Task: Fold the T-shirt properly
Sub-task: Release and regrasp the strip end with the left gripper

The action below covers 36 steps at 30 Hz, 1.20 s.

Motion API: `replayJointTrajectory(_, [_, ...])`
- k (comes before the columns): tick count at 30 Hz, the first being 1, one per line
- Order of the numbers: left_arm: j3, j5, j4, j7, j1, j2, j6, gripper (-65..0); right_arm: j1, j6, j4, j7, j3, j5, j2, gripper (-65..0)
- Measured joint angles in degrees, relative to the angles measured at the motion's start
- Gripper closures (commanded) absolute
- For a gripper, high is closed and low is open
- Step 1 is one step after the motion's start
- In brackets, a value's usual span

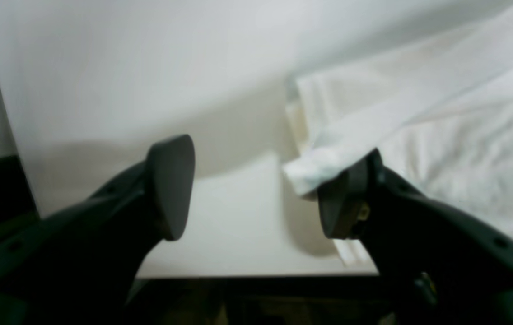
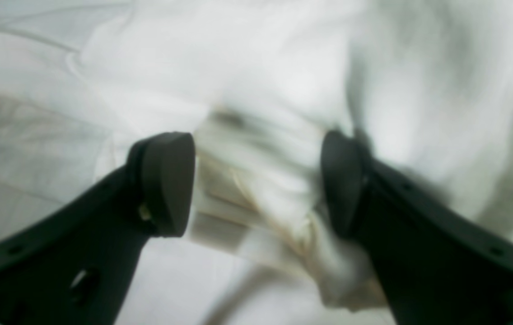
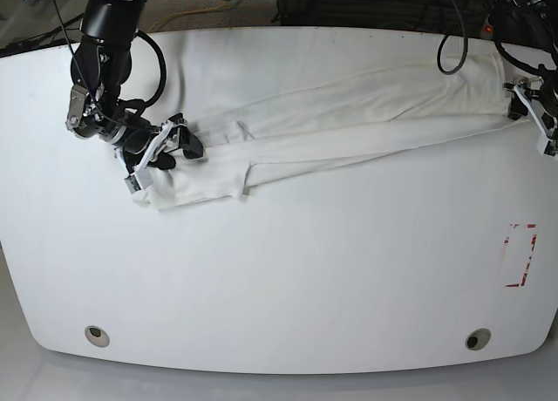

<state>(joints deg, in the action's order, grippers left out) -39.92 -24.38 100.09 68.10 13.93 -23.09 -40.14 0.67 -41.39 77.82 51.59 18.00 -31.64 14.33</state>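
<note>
The white T-shirt [image 3: 349, 122] lies stretched in a long folded band across the far half of the white table [image 3: 288, 270], from lower left to upper right. No printed graphics show. My right gripper [image 3: 172, 148] is open over the shirt's left end; in the right wrist view its jaws [image 2: 254, 185] stand wide apart above bunched, blurred cloth [image 2: 261, 149]. My left gripper [image 3: 534, 113] is open at the shirt's right end, near the table edge. In the left wrist view it is open [image 1: 256, 194], and a cloth corner [image 1: 310, 169] rests on the tip of its right finger [image 1: 342, 207].
A red-outlined rectangle [image 3: 520, 254] is marked on the table at the right. Two round metal discs [image 3: 97, 336] [image 3: 476, 339] sit near the front edge. Cables [image 3: 453, 44] hang at the back. The table edge [image 1: 256, 273] lies just below my left gripper.
</note>
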Motion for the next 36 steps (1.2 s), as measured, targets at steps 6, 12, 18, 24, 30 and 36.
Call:
replayJointTrajectory(6, [1.7, -7.3, -0.1, 3.5, 6.0, -1.4, 0.0, -38.5, 0.2, 0.4, 0.1, -0.2, 0.0, 0.3, -0.6, -43.0])
replayJointTrajectory(12, [8.9, -18.3, -0.1, 3.7, 8.2, -4.2, 0.1, -38.5, 0.2, 0.9, 0.1, -0.3, 0.2, 0.4, -1.5, -43.0])
replayJointTrajectory(18, [9.7, -26.7, 0.0, 4.7, 9.4, -6.2, 0.1, -38.5, 0.2, 0.9, 0.1, -0.5, 0.2, 0.5, -1.7, -43.0])
replayJointTrajectory(24, [9.9, -33.5, 0.0, 6.9, 11.2, -7.7, 0.2, -38.5, 0.2, 0.9, 0.1, -0.5, 0.2, 0.6, -1.6, -43.0])
replayJointTrajectory(30, [9.9, -35.0, 0.3, 7.5, 14.1, -8.7, 0.2, -38.5, 0.2, 0.8, 0.0, -0.5, 0.2, 0.5, -1.6, -43.0])
replayJointTrajectory(36, [1.6, -36.3, 0.1, 7.1, 13.6, -9.3, 0.2, -38.5, 0.1, 0.8, 0.0, -0.5, 0.2, 0.5, -1.6, -43.0])
